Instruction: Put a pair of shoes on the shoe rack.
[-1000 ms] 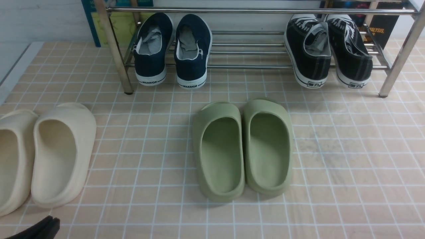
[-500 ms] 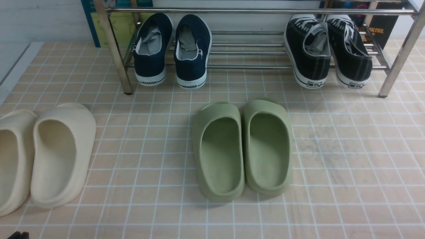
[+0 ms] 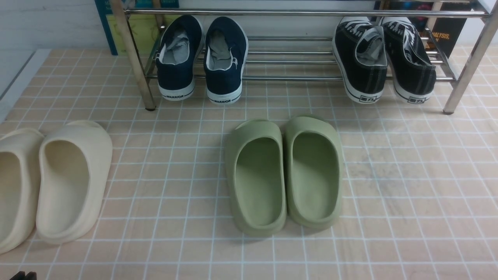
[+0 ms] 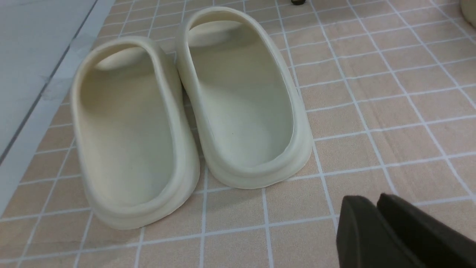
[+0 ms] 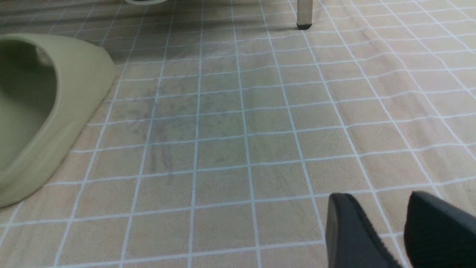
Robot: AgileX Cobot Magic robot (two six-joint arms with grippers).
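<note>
The navy shoes (image 3: 202, 58) sit on the rack (image 3: 303, 13); left fingers (image 4: 375, 208) closed and empty, right fingers (image 5: 390, 216) apart.

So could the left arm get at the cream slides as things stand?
Probably yes. The left gripper, empty with its fingers nearly together, sits low just beside the cream slides, with only bare floor mat between them.

Navy shoes (image 3: 202, 58) w/ white soles; green slides (image 3: 284, 175); cream slides (image 3: 54, 182); chrome rack (image 3: 303, 13).

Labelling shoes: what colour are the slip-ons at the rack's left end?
Navy blue slip-ons with white soles and grey lining, clearest in the front view.
</note>
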